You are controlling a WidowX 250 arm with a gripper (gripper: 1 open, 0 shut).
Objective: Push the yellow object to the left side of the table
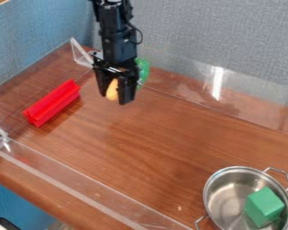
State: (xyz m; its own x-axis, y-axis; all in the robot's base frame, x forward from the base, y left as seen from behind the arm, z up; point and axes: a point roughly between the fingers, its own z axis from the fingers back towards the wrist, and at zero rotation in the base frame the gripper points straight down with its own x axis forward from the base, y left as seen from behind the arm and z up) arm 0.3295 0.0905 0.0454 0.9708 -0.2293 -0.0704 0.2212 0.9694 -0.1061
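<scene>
The tool [115,90], fingers drawn close around the yellow object [112,89], stands near the counter [147,153] back wall, the cob's green end toward the right, with open wood left leftward.

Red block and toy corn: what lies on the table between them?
Nothing: bare wood separates the red block from the toy corn in the camera view.
</scene>
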